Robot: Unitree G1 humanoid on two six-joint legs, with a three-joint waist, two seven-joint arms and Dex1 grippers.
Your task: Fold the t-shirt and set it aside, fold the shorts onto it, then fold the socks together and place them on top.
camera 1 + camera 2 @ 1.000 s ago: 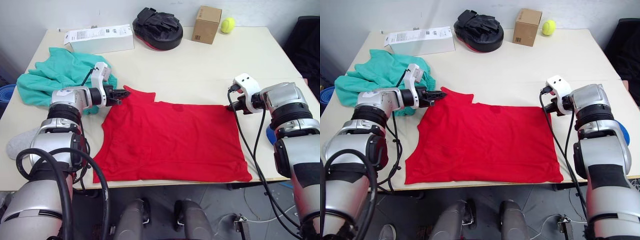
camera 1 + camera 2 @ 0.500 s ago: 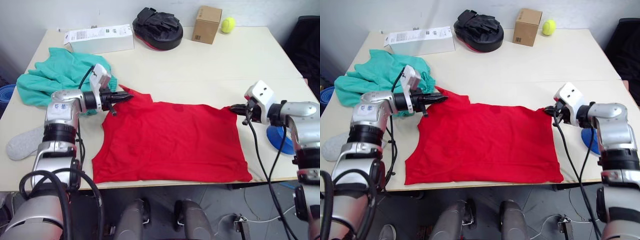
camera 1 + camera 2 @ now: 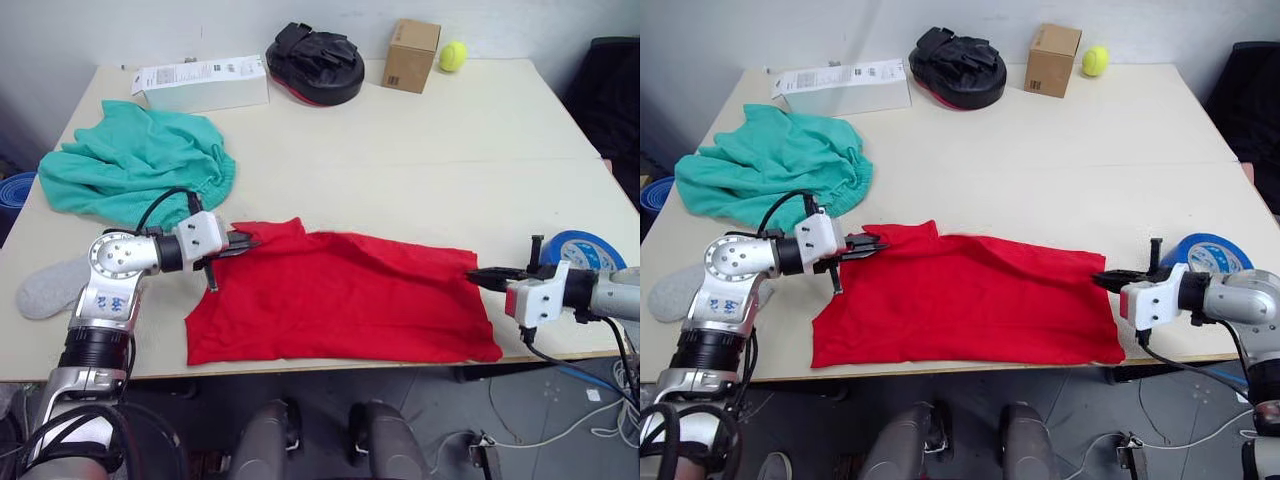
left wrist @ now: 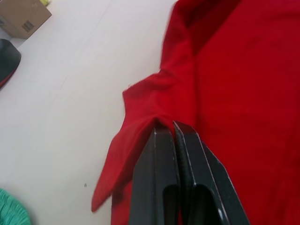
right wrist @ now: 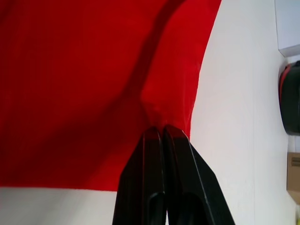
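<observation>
You have the t-shirt (image 3: 340,305) at the table's (image 3: 480,150) near edge, its far hem doubled toward you. Your left gripper (image 3: 243,242) is clamped on one far corner and your right gripper (image 3: 484,277) on the other, so the fold comes over evenly. A sock (image 3: 45,287) lies to the left, just beyond it; the shorts (image 3: 130,160) sit heaped farther back.

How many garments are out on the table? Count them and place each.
3. The t-shirt lies at the table's near edge, pinched by the left gripper and right gripper. The shorts lie far left. One grey sock sits at the left edge; another may be hidden.
</observation>
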